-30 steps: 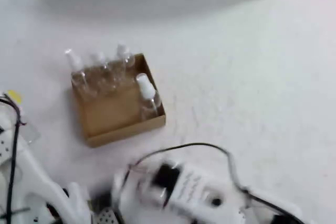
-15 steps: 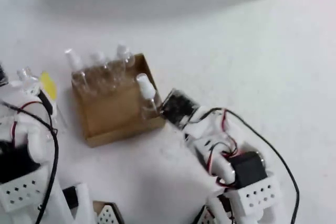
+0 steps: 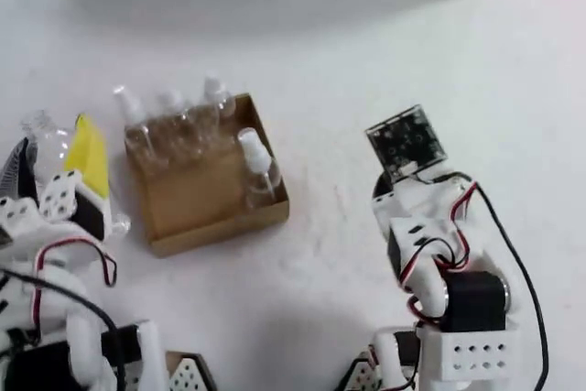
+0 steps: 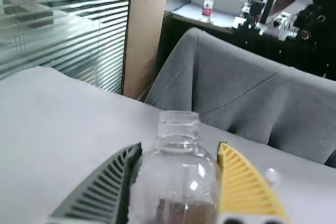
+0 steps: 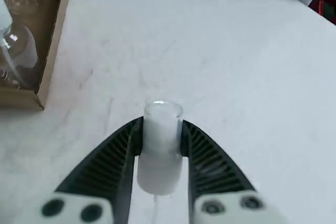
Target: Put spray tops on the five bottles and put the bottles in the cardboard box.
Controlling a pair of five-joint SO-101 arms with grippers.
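Observation:
My left gripper (image 4: 178,153) is shut on a clear bottle (image 4: 178,177) with an open neck and no spray top, held upright between its grey and yellow fingers. In the high view that bottle (image 3: 43,132) sits just left of the cardboard box (image 3: 215,217). Several clear bottles with white spray tops (image 3: 254,164) stand in the box. My right gripper (image 5: 160,124) is shut on a white spray top (image 5: 159,150) above bare table, right of the box (image 5: 52,40). The right arm (image 3: 407,142) stands well right of the box in the high view.
The white table (image 3: 385,52) stretches open behind and to the right of the box. Grey chair backs (image 4: 247,98) line the far edge. Both arm bases (image 3: 458,336) occupy the near edge.
Both arms came up from the near edge. The left one carried the bottle to the box's left side. The right one swung from the box's right corner farther right.

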